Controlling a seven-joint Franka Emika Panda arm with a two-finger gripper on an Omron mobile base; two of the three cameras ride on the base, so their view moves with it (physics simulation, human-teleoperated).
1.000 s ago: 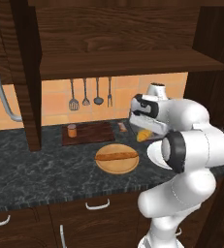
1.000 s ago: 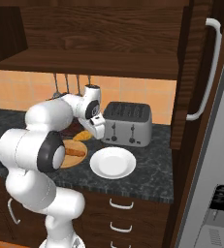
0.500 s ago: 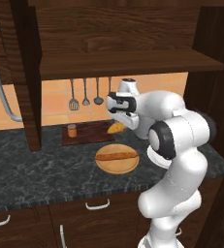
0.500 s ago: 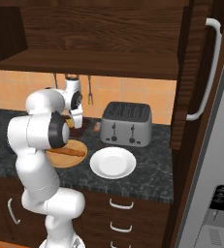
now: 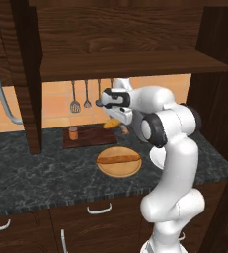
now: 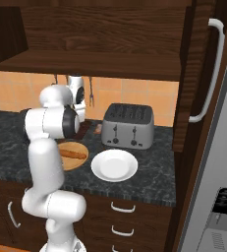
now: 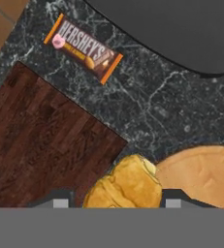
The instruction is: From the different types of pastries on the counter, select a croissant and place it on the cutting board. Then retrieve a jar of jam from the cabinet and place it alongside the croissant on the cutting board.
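— Dark marbled stone worktop (image 5: 46, 173) below us; where's our small golden-orange croissant (image 7: 124, 188)?
— Pinched in our hand (image 7: 114, 204), beside the dark brown rectangular wooden cutting board's (image 7: 45, 140) edge; fingertips mostly cut off.

Toaster (image 6: 128, 126) beside white plate (image 6: 114, 165)

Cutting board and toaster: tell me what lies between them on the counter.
In the hand view, a Hershey's bar lies on bare counter between the cutting board and the toaster.
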